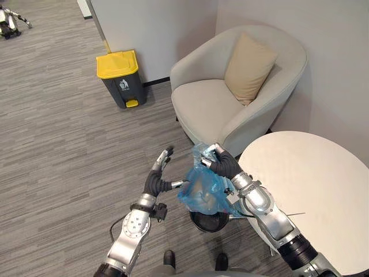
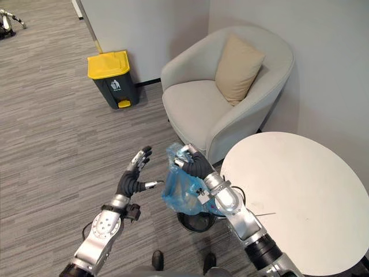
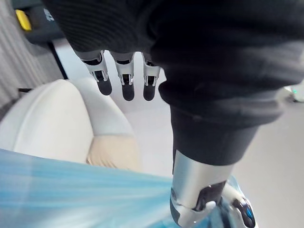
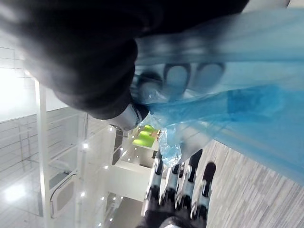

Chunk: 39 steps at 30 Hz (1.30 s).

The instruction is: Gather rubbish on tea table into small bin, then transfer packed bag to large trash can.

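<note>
A blue plastic bag (image 1: pixel 202 187) hangs in the air, bulging with rubbish, just above the small black bin (image 1: pixel 209 221) on the floor beside the tea table (image 1: pixel 311 190). My right hand (image 1: pixel 222 163) is shut on the bag's gathered top; in the right wrist view its fingers (image 4: pixel 190 76) curl into the blue film (image 4: pixel 247 109). My left hand (image 1: pixel 157 179) is open to the left of the bag, fingers (image 3: pixel 123 80) straight, thumb (image 3: pixel 199 190) pointing toward the plastic. The large trash can (image 1: pixel 121 78), dark with a yellow lid, stands shut by the far wall.
A pale armchair (image 1: pixel 230 92) with a tan cushion (image 1: pixel 249 66) sits between the table and the large can. Grey striped carpet runs from me to the can. Another robot (image 1: pixel 11 23) is at the far left corner.
</note>
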Tool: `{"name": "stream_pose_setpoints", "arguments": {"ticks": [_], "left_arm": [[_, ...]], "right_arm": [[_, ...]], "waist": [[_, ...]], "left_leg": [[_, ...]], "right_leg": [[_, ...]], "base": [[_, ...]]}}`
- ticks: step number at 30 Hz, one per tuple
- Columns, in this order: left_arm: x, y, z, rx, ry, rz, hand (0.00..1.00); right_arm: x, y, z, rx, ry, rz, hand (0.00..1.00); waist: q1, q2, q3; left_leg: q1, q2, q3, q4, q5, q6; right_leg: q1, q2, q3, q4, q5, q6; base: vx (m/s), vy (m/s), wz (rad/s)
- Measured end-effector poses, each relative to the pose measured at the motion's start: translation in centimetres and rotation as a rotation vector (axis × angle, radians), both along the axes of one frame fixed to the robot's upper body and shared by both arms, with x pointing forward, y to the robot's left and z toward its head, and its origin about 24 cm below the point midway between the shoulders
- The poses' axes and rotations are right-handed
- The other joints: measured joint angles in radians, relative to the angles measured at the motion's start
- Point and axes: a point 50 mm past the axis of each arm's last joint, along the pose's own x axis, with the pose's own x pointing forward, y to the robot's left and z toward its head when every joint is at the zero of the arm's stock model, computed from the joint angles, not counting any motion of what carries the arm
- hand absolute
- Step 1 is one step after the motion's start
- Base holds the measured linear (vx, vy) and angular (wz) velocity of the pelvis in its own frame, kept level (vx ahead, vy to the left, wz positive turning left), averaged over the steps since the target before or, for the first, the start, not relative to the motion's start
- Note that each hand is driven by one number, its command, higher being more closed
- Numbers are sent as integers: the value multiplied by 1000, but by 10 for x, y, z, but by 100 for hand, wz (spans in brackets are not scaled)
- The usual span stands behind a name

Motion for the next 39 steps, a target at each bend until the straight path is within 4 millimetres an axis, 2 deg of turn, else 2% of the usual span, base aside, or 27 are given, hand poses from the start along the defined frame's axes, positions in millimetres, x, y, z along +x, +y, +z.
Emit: {"name": "stream_pose_setpoints", "arguments": {"ticks": [7,10,13,23,29,36,39], "left_arm": [[6,-19,11,107,-83,-101,0],[6,-24,9,134,-84,-124,0],[9,-26,-2,194,-48,-142,0],[13,-32,-30,291,60,-124,0],[11,-35,-48,285,156,-102,0],[12,-37,-51,261,180,-75,0],[12,-33,-57,265,205,-44,0]], "right_arm": [[4,6,9,33,-2,63,100],[6,10,14,60,-4,88,100],[7,13,17,70,-10,105,100],[9,25,28,174,-8,135,100],[6,37,49,292,-45,191,100],[4,50,55,313,-53,243,100],[2,56,57,333,-43,271,100]], "waist": [[-8,-1,-11],[-12,-2,-12],[-23,-3,-13],[-24,-23,-26],[-24,-36,-34],[-23,-42,-37],[-22,-43,-38]], "left_leg": [[15,-2,7,-12,2,2],[10,0,13,-13,2,2],[9,3,14,-13,2,2],[9,5,14,-11,1,2],[9,6,14,-7,1,2],[11,9,14,-7,1,2],[11,11,14,-7,1,1]], "right_leg": [[17,3,11,-26,13,1],[17,7,21,-45,25,-3],[18,12,24,-51,28,-5],[17,16,33,-54,29,-6],[18,16,38,-53,29,-7],[19,20,41,-53,29,-7],[19,22,43,-53,30,-7]], "base": [[1,9,-3],[-3,9,-8],[7,1,-4],[2,4,-2],[0,0,0],[0,0,0],[0,0,0]]}}
